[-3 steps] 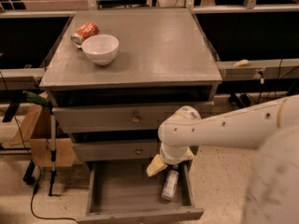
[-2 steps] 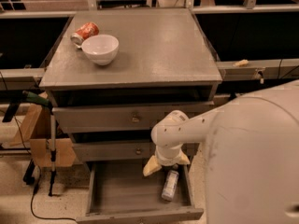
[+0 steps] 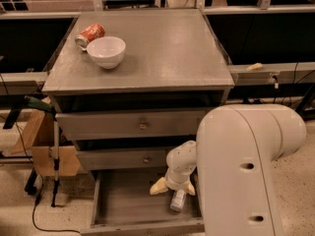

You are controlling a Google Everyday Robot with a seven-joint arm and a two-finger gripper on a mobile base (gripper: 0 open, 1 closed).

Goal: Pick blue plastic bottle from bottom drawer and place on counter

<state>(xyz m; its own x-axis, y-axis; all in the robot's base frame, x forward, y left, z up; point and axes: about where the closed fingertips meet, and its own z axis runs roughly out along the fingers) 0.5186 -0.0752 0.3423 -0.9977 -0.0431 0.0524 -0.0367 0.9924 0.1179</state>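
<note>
The blue plastic bottle point(image 3: 178, 201) lies on the floor of the open bottom drawer point(image 3: 123, 200), near its right side, pale with a light label. My gripper point(image 3: 174, 189) reaches down into the drawer right above the bottle's far end. It is open, with one yellowish finger point(image 3: 158, 187) to the left of the bottle and the other at its right. The bottle's top is hidden under the gripper's wrist. The counter point(image 3: 167, 48) is the grey cabinet top above.
A white bowl point(image 3: 106, 51) and an orange soda can point(image 3: 90, 34) sit at the counter's back left. Two knobbed drawers point(image 3: 142, 125) are closed above the open one. My large white arm point(image 3: 246, 171) fills the lower right. A cardboard box point(image 3: 42, 146) and a stand are left of the cabinet.
My arm has swung closer to the camera and now covers the lower right. The gripper has moved down low in the drawer over the bottle, which has not moved.
</note>
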